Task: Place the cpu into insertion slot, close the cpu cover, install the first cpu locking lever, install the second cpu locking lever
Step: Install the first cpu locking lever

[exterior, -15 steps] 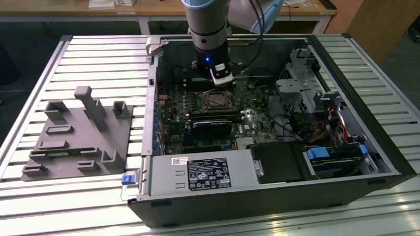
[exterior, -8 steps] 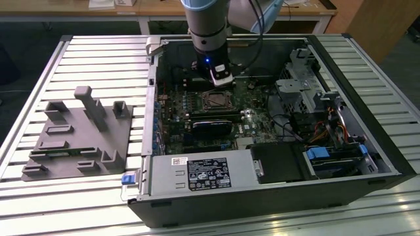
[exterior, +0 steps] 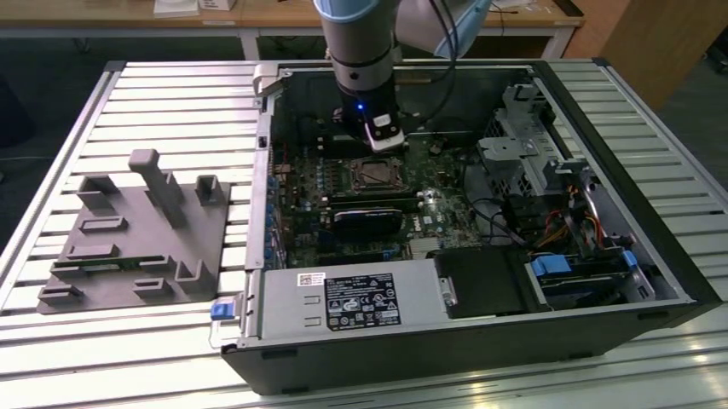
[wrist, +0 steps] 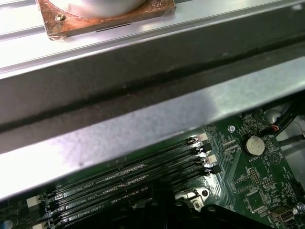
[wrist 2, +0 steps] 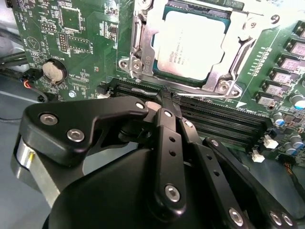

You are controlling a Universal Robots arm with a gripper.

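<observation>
One slip is the worry. The pincer (wrist 2: 164,98), its fingers drawn together with nothing clearly between them, hangs just beside the insertion slot (exterior: 373,175), above the memory slots (wrist 2: 224,124). A skewed push there could scrape the green board (wrist 2: 71,57) or jar the cover. In the exterior view the slot lies just above the frame's centre, inside the open case (exterior: 455,362). The cpu (wrist 2: 190,45) sits in it, flat and pale metallic, with the silvery cpu cover (wrist 2: 245,36) lying down around it.
</observation>
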